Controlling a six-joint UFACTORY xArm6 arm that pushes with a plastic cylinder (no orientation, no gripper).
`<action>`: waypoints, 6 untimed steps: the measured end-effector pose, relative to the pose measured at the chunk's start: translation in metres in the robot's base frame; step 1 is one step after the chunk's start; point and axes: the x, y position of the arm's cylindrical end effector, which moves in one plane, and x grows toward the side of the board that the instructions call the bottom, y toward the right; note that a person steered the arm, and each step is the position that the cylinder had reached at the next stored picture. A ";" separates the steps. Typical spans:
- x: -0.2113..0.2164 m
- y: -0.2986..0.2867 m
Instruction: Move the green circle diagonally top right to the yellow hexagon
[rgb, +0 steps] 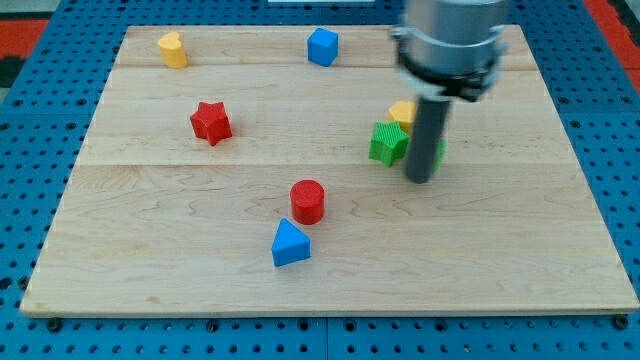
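Note:
My tip (420, 181) rests on the board right of centre. Only a sliver of the green circle (441, 153) shows at the rod's right side; the rod hides most of it. The yellow hexagon (401, 111) sits just above and left of it, partly covered by the rod. A green star-like block (387, 142) lies against the rod's left side, just below the yellow hexagon. I cannot tell whether the tip touches the green circle.
A yellow heart-like block (172, 48) lies at the top left and a blue block (322, 46) at the top centre. A red star (211, 122) is at the left. A red cylinder (308, 200) and a blue triangle (290, 243) lie below centre. The wooden board (150, 280) sits on a blue pegboard.

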 end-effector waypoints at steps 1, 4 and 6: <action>-0.025 0.019; -0.038 -0.016; -0.114 0.010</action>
